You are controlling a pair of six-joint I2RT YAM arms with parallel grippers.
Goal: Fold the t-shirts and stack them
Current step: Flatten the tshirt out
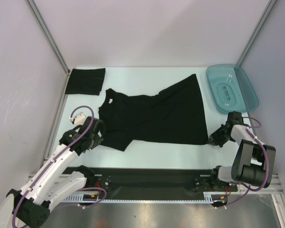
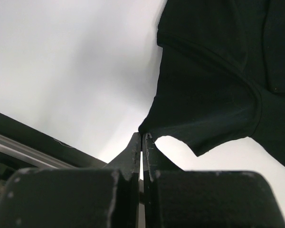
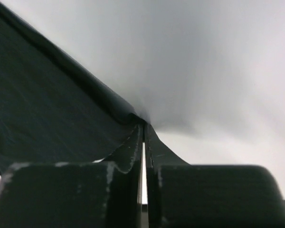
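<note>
A black t-shirt (image 1: 156, 114) lies spread out across the middle of the table, collar to the left. My left gripper (image 1: 103, 134) is shut on the edge of its near sleeve. In the left wrist view the fingertips (image 2: 142, 136) pinch the sleeve tip of the shirt (image 2: 213, 90). My right gripper (image 1: 212, 139) is shut on the shirt's near right hem corner. In the right wrist view the cloth (image 3: 47, 118) runs into the closed jaws (image 3: 143, 125). A second black t-shirt (image 1: 85, 80) lies folded at the back left corner.
A translucent teal plastic tray (image 1: 244, 90) stands at the back right, just beyond my right arm. Grey walls with metal posts close in the table on the left, back and right. A black rail runs along the near edge (image 1: 152, 183).
</note>
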